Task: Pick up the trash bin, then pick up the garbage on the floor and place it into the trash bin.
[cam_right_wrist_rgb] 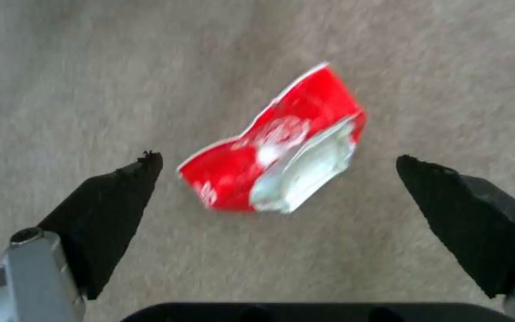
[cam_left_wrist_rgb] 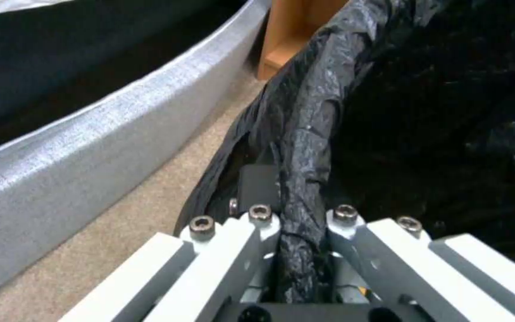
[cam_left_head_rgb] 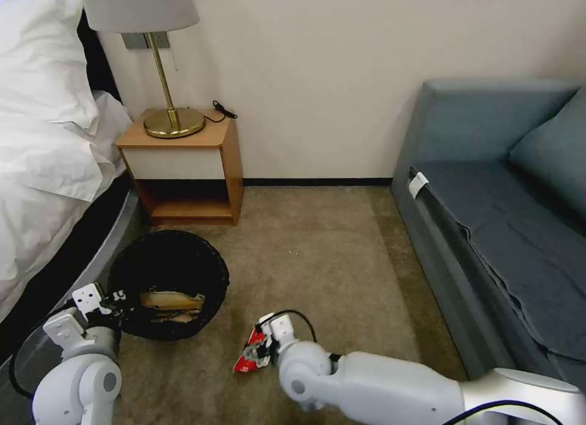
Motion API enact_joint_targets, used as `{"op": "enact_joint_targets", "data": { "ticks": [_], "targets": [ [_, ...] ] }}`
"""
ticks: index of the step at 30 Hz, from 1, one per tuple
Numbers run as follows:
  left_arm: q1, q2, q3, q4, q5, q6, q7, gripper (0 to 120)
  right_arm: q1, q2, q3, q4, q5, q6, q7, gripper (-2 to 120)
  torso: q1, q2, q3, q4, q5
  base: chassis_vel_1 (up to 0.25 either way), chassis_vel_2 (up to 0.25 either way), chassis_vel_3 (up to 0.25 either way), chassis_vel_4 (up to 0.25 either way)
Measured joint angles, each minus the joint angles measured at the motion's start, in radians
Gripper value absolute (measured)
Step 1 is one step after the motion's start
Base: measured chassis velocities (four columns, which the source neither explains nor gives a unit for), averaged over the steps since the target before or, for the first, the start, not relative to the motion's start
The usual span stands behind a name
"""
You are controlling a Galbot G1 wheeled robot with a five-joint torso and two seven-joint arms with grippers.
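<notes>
The right gripper hangs low over the carpet, its black fingers spread wide with the red-white wrapper lying between and just ahead of them, its long axis slanting toward upper right. At lower left, the left gripper is clamped on the trash bin rim.
</notes>
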State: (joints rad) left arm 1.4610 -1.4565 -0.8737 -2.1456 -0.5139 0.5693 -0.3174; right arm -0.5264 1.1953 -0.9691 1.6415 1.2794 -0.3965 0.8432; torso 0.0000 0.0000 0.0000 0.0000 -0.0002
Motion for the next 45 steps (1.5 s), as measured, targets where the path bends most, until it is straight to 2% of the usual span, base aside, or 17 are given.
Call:
{"op": "enact_joint_targets", "data": {
  "ticks": [13,31,39,42,43,45],
  "targets": [
    [0.006,-0.005,-0.006,-0.002,0.009,-0.009,0.001,3,-0.012,0.126,-0.057,-0.19,-0.043,0.015,-0.044,100,0.0,0.0,0.0,0.0,0.0,0.0,0.0,0.0,0.0],
    [0.008,-0.002,-0.006,-0.001,0.012,-0.014,0.003,3,-0.014,0.16,-0.051,-0.365,-0.137,0.054,-0.118,99,0.0,0.0,0.0,0.0,0.0001,0.0,0.0,0.0,0.0],
    [0.005,0.0,-0.005,0.0,0.014,-0.014,0.003,3,-0.028,0.152,-0.047,-0.367,-0.156,0.06,-0.128,80,0.0,0.0,0.0,0.0,0.0002,0.0,0.0,0.0,0.0],
    [0.004,0.0,-0.005,0.002,0.021,-0.015,0.003,3,-0.033,0.155,-0.045,-0.37,-0.17,0.067,-0.133,65,0.0,0.0,0.0,0.0,0.0002,0.0,0.0,0.0,0.0],
    [0.004,0.0,-0.005,0.002,0.021,-0.015,0.003,3,-0.033,0.155,-0.045,-0.37,-0.17,0.067,-0.133,65,0.0,0.0,0.0,0.0,0.0002,0.0,0.0,0.0,0.0],
    [0.005,0.0,-0.005,0.002,0.024,-0.016,0.004,3,-0.033,0.155,-0.044,-0.371,-0.181,0.072,-0.137,55,0.0,0.0,0.0,0.0,0.0002,0.0,0.0,0.0,0.0]
  ]
}}
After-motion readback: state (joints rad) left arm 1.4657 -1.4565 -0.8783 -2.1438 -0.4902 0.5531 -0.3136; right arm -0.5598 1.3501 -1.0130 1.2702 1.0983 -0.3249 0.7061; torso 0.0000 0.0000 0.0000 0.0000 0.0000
